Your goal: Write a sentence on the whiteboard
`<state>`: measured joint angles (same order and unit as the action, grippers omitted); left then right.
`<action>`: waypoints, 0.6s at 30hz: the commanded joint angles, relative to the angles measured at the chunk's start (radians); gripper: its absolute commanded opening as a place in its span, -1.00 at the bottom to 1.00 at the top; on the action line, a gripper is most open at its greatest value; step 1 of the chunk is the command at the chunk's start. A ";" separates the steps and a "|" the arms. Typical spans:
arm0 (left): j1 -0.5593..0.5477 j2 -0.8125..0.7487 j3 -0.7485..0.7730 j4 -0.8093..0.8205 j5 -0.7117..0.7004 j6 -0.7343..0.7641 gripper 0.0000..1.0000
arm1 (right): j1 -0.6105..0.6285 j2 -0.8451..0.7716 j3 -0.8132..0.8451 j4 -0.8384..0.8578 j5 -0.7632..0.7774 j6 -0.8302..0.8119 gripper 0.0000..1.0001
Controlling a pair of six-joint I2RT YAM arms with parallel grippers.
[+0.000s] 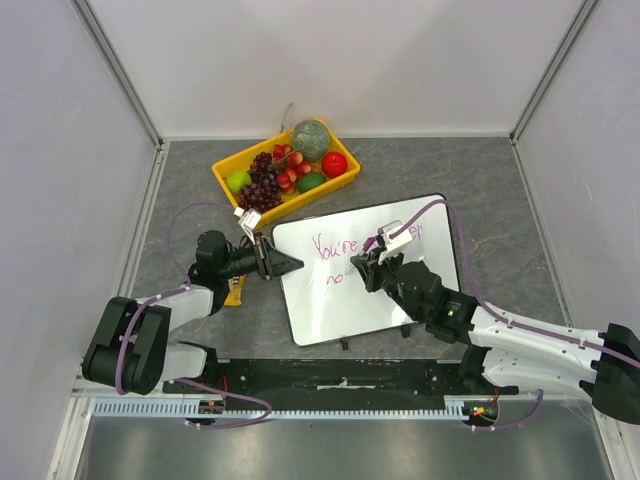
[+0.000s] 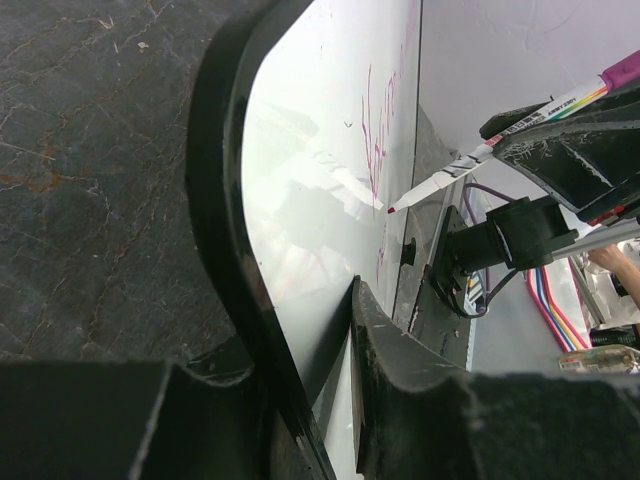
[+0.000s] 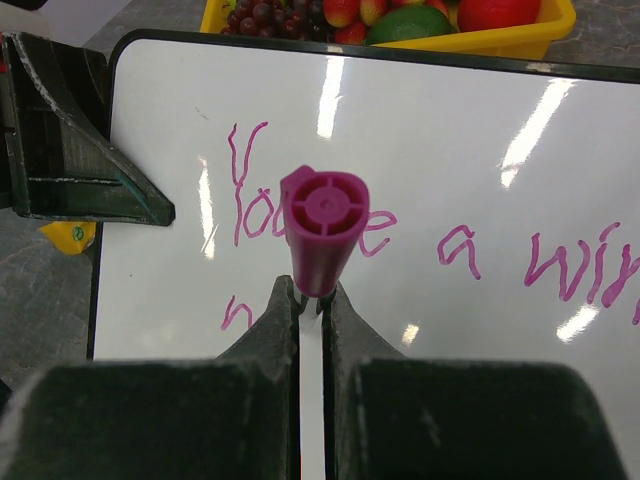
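The whiteboard (image 1: 335, 310) is held tilted above the grey table, with magenta writing in two lines on it. My left gripper (image 1: 290, 264) is shut on the board's left edge, one finger (image 2: 400, 370) on top and the other under the rim (image 2: 225, 220). My right gripper (image 1: 375, 258) is shut on a white marker (image 1: 387, 237) with a magenta end cap (image 3: 322, 215), held over the board's middle. In the left wrist view the marker (image 2: 500, 135) slants down and its tip meets its own reflection on the whiteboard (image 2: 320, 200), beside the second line.
A yellow tray (image 1: 345, 180) of fruit stands just behind the board's far left corner. A small yellow object (image 1: 233, 292) lies under the left arm. Two black clips (image 1: 343, 343) stick out of the board's near edge. Enclosure walls close the table on three sides.
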<state>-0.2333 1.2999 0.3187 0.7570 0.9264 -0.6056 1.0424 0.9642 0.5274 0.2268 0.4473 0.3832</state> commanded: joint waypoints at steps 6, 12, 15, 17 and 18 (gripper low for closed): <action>-0.028 0.024 -0.009 -0.067 -0.041 0.187 -0.96 | -0.004 -0.010 0.011 0.031 0.002 0.013 -1.00; -0.028 0.024 -0.009 -0.067 -0.041 0.187 -0.96 | -0.004 0.002 0.008 0.042 0.019 0.017 -1.00; -0.029 0.027 -0.009 -0.067 -0.041 0.187 -0.96 | -0.004 0.008 0.016 0.036 0.021 0.023 -1.00; -0.028 0.025 -0.009 -0.067 -0.038 0.187 -0.96 | -0.004 0.010 0.016 0.032 0.036 0.029 -1.00; -0.028 0.024 -0.009 -0.067 -0.041 0.187 -0.96 | -0.004 0.007 0.014 0.035 0.039 0.029 -1.00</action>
<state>-0.2333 1.2999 0.3187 0.7570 0.9268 -0.6056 1.0424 0.9676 0.5240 0.2302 0.4480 0.3965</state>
